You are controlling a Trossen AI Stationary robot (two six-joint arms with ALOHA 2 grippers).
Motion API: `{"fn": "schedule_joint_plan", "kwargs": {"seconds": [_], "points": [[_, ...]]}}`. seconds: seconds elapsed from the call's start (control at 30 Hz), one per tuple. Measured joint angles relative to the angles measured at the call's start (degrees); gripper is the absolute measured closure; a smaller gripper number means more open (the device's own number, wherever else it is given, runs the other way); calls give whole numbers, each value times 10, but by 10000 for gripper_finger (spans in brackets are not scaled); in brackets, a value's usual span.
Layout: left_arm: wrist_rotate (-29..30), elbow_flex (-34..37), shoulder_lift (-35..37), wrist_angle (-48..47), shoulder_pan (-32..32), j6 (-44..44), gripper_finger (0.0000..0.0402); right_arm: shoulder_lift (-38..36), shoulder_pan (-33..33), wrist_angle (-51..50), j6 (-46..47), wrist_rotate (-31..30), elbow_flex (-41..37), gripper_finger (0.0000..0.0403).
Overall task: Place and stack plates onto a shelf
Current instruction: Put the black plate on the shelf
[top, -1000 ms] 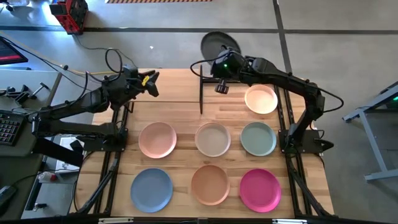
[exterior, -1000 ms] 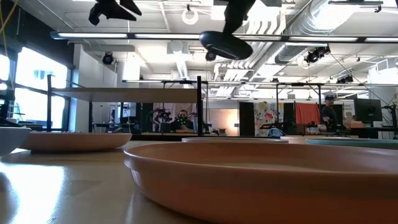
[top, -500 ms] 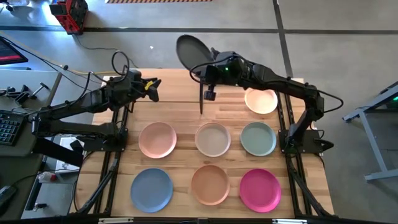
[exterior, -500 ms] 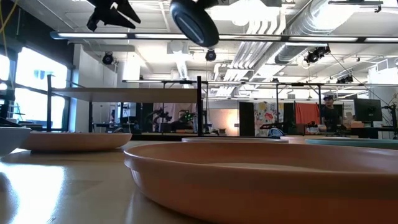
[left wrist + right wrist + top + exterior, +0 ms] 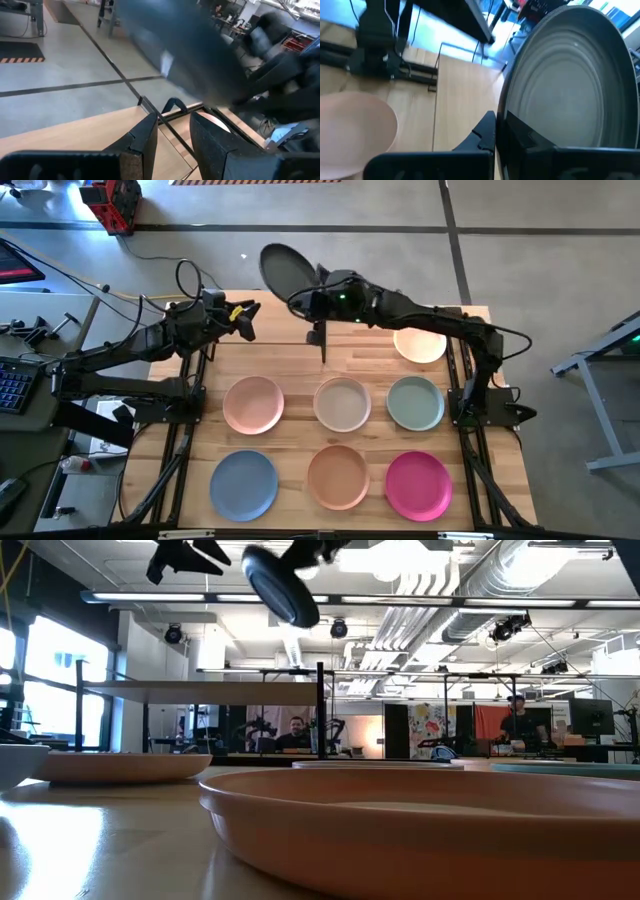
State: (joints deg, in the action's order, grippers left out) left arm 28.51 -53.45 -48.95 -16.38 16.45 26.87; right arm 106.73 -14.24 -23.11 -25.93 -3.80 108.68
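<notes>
The dark grey plate point(image 5: 285, 270) is clamped by its rim, tilted, in the right gripper point(image 5: 318, 292) and held high above the shelf point(image 5: 200, 691). The left gripper point(image 5: 243, 318) is held nearby over the shelf, fingers point(image 5: 145, 137) parted and empty.

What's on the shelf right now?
No plate shows on the shelf: the low view has its top bare. The dark grey plate hangs tilted above it in the right hand. The plate and arm cover part of the board from above.
</notes>
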Motion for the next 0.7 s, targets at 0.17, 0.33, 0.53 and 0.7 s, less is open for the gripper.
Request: {"fn": "schedule_joint_plan", "kwargs": {"seconds": [0.17, 0.33, 0.53, 0.7], "points": [[0, 0, 0, -1, 0, -1, 300, 38, 0, -20, -15, 24, 0, 403], [0, 0, 0, -1, 0, -1, 300, 65, 0, -55, -49, 50, 0, 403], [0, 0, 0, -7, 0, -1, 300, 79, 0, -93, -85, 54, 0, 403], [0, 0, 0, -8, 0, -1, 300, 83, 0, -110, -112, 54, 0, 403]]}}
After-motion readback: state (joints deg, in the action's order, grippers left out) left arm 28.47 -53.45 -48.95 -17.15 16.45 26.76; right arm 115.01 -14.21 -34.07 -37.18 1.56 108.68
